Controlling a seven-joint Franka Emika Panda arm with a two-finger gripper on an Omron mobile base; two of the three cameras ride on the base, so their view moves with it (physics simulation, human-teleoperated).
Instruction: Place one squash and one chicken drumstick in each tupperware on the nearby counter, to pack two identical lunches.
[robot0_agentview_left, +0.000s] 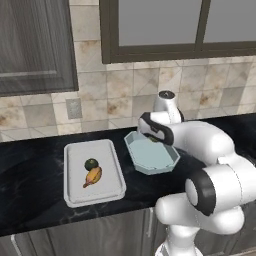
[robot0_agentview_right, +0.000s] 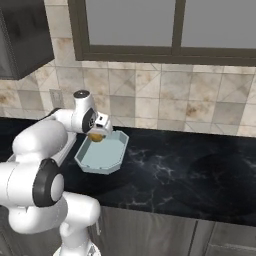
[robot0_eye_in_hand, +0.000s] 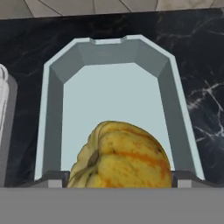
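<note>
white tupperware (robot0_agentview_left: 72, 192) holds green squash (robot0_agentview_left: 91, 163) and drumstick (robot0_agentview_left: 93, 176); gripper (robot0_eye_in_hand: 120, 183) grips yellow squash (robot0_eye_in_hand: 120, 159).

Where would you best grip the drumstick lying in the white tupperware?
Probably from above, fingers across the drumstick's thicker upper end. It lies flat and diagonal in the white tupperware, right beside the dark green squash, so close along the side away from it.

yellow-orange squash (robot0_eye_in_hand: 120, 157), pale-blue tupperware (robot0_eye_in_hand: 52, 96), black marbled counter (robot0_agentview_right: 190, 170)

Gripper (robot0_agentview_right: 97, 134) above the pale-blue octagonal tupperware (robot0_agentview_right: 102, 155)
It holds a small yellow-orange round squash (robot0_agentview_right: 96, 137), probably; black marbled stone counter (robot0_agentview_right: 180, 170) below.
</note>
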